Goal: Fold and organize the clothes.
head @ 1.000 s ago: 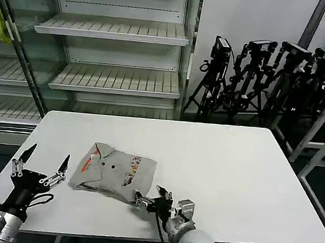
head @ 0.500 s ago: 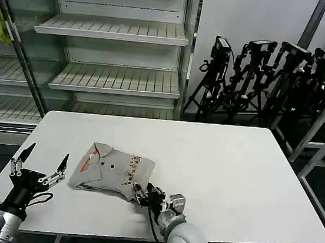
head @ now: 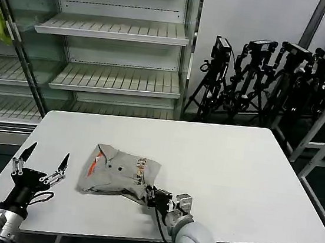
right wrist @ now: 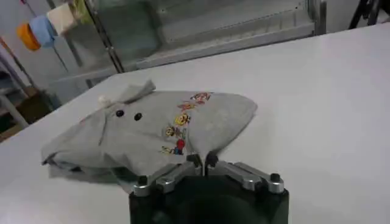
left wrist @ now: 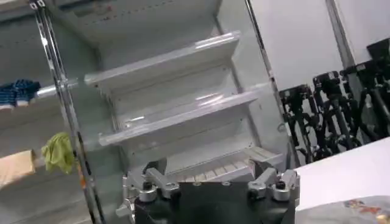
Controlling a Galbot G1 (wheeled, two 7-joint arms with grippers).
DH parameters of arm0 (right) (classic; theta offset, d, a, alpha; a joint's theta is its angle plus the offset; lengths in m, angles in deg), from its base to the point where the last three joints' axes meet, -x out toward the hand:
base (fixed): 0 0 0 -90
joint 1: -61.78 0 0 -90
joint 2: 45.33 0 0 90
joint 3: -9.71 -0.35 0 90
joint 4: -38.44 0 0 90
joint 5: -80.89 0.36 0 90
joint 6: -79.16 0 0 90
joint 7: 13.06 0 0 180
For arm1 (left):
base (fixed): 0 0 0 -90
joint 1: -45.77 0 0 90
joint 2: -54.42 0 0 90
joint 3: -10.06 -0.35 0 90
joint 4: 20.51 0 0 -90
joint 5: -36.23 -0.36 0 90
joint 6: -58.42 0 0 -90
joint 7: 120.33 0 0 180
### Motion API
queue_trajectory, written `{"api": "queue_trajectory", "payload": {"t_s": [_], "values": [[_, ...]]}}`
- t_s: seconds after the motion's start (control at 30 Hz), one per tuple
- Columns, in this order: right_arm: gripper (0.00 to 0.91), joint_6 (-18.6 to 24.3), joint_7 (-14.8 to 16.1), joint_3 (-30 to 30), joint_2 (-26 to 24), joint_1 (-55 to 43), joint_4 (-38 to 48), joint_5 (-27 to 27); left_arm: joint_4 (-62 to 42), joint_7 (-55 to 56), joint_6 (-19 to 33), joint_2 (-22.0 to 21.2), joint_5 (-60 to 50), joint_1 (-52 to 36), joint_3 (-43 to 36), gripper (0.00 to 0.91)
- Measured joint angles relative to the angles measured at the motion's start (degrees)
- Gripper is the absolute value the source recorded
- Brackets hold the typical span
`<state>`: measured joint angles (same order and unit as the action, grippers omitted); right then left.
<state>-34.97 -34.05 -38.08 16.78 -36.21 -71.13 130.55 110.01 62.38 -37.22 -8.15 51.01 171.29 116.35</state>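
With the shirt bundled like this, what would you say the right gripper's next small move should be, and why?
Probably drag the T-shirt by the pinched edge to the right, away from the collar side. The right gripper is shut on its near corner and the cloth lies bunched; the left gripper hovers open beside it.

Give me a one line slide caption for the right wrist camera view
Right gripper pinches the near edge of a folded grey shirt on the white table.
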Motion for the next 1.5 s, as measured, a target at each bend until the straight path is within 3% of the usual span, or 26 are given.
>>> {"api": "queue_trajectory", "payload": {"t_s": [0.57,0.87,0.9,0.93,1.5], "values": [[0.0,-2.4,3.3,-9.7,-15.3,2.0,-6.2,0.0,-1.7,0.0,0.1,-0.3,0.0,-2.5,-3.4,0.907],[0.0,-2.8,4.4,-13.4,-18.3,2.0,-5.8,-1.8,-1.9,0.0,0.2,0.5,0.7,-3.1,-4.0,0.907],[0.141,-2.8,4.5,-13.8,-18.5,2.1,-5.7,-2.1,-1.9,0.0,0.2,0.6,0.7,-3.2,-4.0,0.907],[0.887,-2.8,4.6,-14.0,-18.6,2.1,-5.5,-2.3,-1.9,0.0,0.2,0.6,0.8,-3.2,-4.1,0.907],[0.907,-3.4,4.3,-19.9,-20.9,7.3,-7.2,-8.5,-1.1,0.0,-0.2,2.5,3.1,-3.8,-5.0,0.907]]}}
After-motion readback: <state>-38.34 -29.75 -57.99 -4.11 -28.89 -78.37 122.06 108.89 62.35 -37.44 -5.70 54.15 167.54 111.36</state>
